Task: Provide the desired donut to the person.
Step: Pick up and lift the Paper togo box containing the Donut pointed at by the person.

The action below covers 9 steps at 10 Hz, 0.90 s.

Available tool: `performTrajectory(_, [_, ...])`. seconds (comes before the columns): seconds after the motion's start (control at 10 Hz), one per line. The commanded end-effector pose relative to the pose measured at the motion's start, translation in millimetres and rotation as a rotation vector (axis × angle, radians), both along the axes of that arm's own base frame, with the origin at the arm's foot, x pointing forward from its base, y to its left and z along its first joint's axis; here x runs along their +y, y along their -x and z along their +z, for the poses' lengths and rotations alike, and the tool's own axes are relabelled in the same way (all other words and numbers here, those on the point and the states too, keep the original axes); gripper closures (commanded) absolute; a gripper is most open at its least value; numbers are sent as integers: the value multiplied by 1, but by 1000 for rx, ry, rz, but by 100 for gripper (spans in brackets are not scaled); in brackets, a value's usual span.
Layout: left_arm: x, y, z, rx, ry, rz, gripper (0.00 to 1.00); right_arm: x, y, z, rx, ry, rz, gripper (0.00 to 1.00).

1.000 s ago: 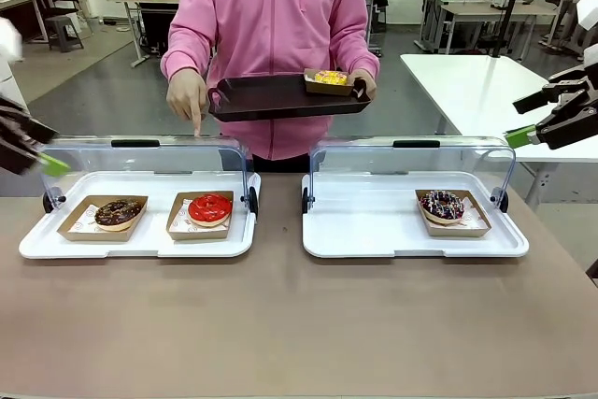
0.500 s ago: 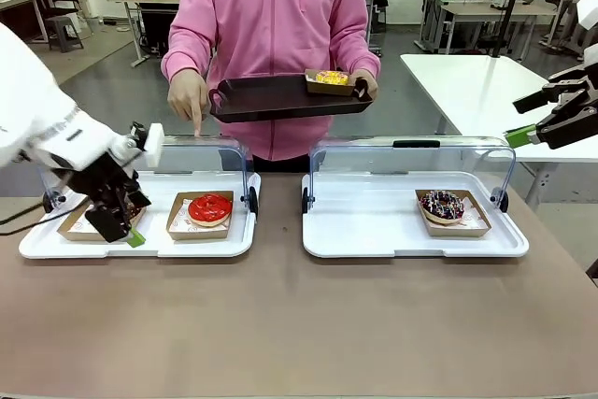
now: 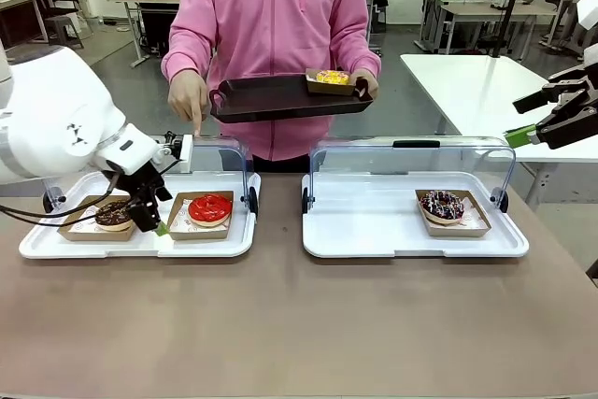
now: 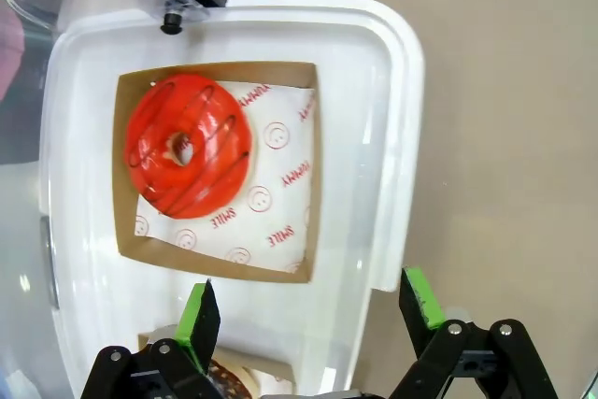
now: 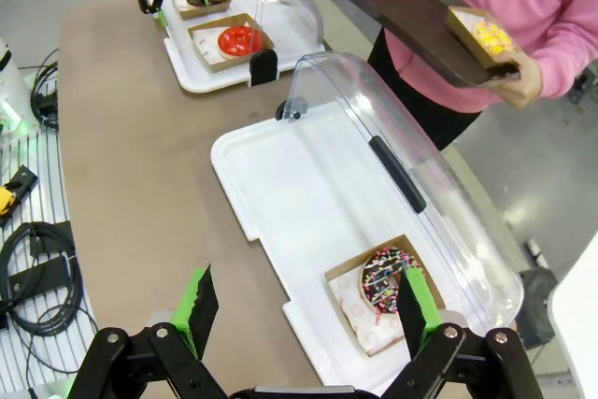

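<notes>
Okay, my left gripper [image 3: 154,220] is released, jaws wide and empty, low over the left white tray [image 3: 140,248]. It sits between the chocolate donut [image 3: 114,214] and the red donut [image 3: 209,207]. In the wrist view the red donut's cardboard boat [image 4: 280,231] lies just ahead of my fingertips, not yet between them.

The person's hand [image 3: 190,95] points down at the red one, so I judge the step is reaching for it. Next I need to shift forward, pinch a boat wall, lift, and carry it up to the dark tray [image 3: 271,98], where a yellow donut [image 3: 330,78] already sits.

In the way:
- The raised clear lid [image 3: 224,151] stands between me and the person.
- The chocolate boat is just beside my finger.

My right gripper [image 3: 523,119] is also released and parked off the surface [image 3: 280,324], well apart from the sprinkled donut [image 3: 442,204].
</notes>
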<state>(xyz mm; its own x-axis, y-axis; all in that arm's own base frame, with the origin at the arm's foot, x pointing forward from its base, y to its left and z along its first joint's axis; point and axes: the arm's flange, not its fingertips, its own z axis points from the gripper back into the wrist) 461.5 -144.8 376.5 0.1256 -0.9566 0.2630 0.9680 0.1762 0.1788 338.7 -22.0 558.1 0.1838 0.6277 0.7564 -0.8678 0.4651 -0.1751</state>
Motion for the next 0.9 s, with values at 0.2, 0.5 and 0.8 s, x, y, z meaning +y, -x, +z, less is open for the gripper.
performTrajectory(0.2, [-4,-19,-14,-19,-15,-12,0,0,0,-2,3,-2,4,0])
performTrajectory(0.5, [0,-25,-30,-2,-35,-27,0,0,0,-2,3,-2,4,0])
performTrajectory(0.8, [-3,-21,-26,16,-30,1,0,0,0,-2,3,-2,4,0])
